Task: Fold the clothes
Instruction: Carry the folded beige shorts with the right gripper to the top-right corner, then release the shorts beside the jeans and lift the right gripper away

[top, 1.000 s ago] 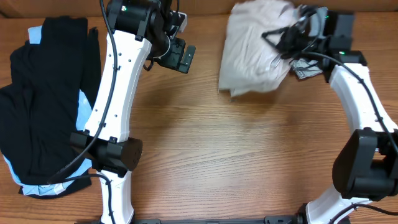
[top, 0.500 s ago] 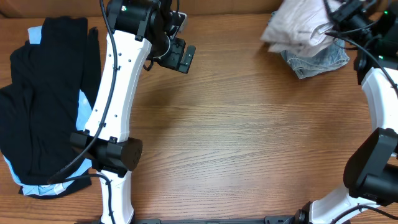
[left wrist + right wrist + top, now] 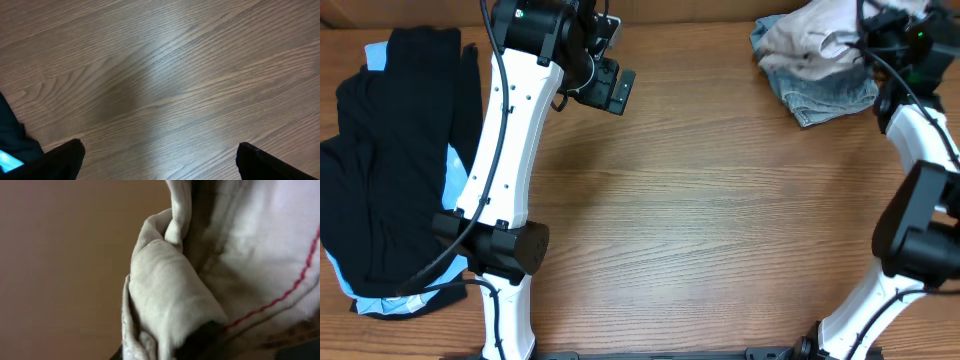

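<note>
The pale beige shorts (image 3: 810, 40) lie bunched at the table's far right corner, partly on the faded-blue denim shorts (image 3: 832, 92). My right gripper (image 3: 882, 28) is at their right end and shut on the beige cloth. In the right wrist view the beige shorts (image 3: 170, 285), with a red stitch line, fill the right part of the frame. A heap of black garments (image 3: 395, 150) with a light-blue garment (image 3: 454, 160) under it lies at the left. My left gripper (image 3: 611, 90) hangs open and empty over bare wood, its jaws (image 3: 160, 160) wide apart.
The wooden table (image 3: 700, 220) runs between the two arms. The left arm's white links (image 3: 505, 150) stand next to the black heap. A corner of the black garment (image 3: 11, 137) shows at the left edge of the left wrist view.
My right gripper has carried the beige shorts from the back middle to the far right corner, uncovering the denim shorts and setting the beige cloth partly on them. The left arm has not moved.
</note>
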You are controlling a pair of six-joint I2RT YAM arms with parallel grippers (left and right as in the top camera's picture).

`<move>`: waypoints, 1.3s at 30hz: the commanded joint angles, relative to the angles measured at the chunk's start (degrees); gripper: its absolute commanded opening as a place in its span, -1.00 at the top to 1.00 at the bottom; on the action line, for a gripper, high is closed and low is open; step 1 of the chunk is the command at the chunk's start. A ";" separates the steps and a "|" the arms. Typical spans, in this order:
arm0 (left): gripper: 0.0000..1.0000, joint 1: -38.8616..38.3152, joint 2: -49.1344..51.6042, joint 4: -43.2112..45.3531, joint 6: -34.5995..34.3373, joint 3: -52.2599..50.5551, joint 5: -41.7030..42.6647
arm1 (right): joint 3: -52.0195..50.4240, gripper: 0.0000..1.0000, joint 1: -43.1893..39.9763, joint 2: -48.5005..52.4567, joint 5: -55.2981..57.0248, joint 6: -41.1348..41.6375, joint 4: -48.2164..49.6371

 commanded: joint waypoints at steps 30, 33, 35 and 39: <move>-1.00 0.13 0.13 4.94 1.16 0.42 -1.66 | 24.26 -1.00 -3.04 -14.73 15.61 -52.30 -83.41; -1.00 0.13 0.13 4.92 1.18 0.42 -1.68 | 29.24 -1.00 -1.14 -17.62 15.56 -54.71 -90.40; -0.99 0.13 0.13 4.92 1.18 0.42 -1.68 | 31.69 -1.00 0.52 -19.61 15.63 -54.75 -93.83; -0.99 0.13 0.13 4.92 1.18 0.42 -1.68 | 34.05 -1.00 5.73 -26.18 15.67 -55.34 -99.23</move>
